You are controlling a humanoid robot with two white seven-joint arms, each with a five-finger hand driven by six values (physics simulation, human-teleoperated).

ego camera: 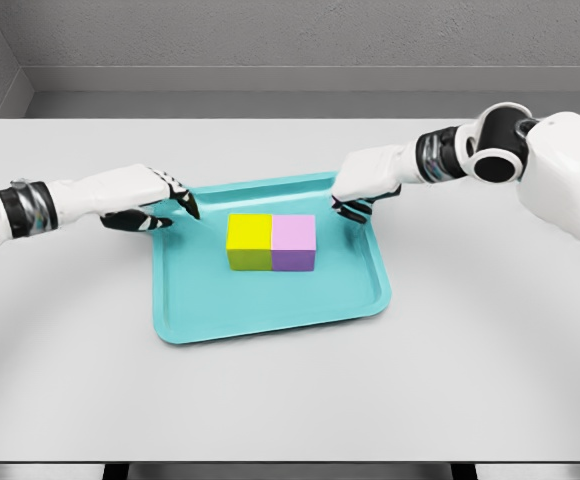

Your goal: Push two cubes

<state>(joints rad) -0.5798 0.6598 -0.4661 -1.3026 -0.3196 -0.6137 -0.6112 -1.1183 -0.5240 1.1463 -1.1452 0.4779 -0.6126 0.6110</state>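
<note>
left arm (30,205) cut off at frame edge (right arm (560,165) too)

Bright, even, diffuse light fills the scene, seemingly from overhead, with no glare or hot spots. The pale bench (290,400) reads flat and nearly shadowless. Shadows are faint and soft: a slight darkening under the two cubes (271,243) at about six o'clock, and a dim patch beneath the right hand (365,190) on the tray (270,310). The render is mildly soft, with fuzzy edges on the dark fingers (185,200). The bench's far corners bend slightly, hinting at wide-angle distortion.
</note>
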